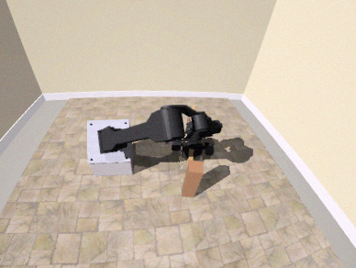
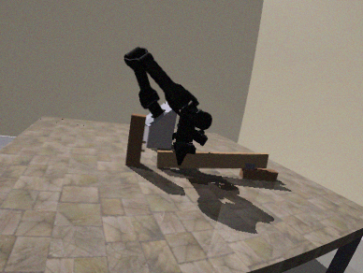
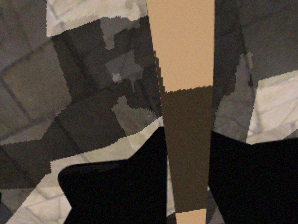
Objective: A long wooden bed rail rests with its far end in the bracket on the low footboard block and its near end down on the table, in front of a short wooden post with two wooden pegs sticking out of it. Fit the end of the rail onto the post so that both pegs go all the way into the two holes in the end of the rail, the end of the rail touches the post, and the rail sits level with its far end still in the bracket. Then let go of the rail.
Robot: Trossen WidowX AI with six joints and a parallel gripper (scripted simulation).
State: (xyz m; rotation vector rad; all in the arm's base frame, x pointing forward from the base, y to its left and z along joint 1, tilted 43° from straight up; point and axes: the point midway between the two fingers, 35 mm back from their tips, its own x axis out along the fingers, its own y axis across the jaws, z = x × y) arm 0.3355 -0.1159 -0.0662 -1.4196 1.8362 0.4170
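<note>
The long wooden rail [image 2: 220, 160] [image 3: 186, 45] lies nearly level. Its far end sits at the bracket [image 2: 251, 165] on the low footboard block [image 2: 264, 175]. Its near end is low, at or close to the table, with a gap between it and the upright wooden post [image 1: 193, 178] [image 2: 135, 140]. The pegs are small and dark on the post's rail side; the holes in the rail's end are hidden. My gripper [image 2: 182, 161] [image 3: 175, 130] points down and is shut on the rail a little back from its near end, one finger on each side. In the top view the arm covers most of the rail.
The arm's pale base box [image 1: 110, 167] [image 2: 160, 133] stands to the left in the top view and behind the gap between post and rail in the exterior view. The tiled table's edge [image 2: 323, 243] shows at lower right in the exterior view. Arm shadows fall around the rail.
</note>
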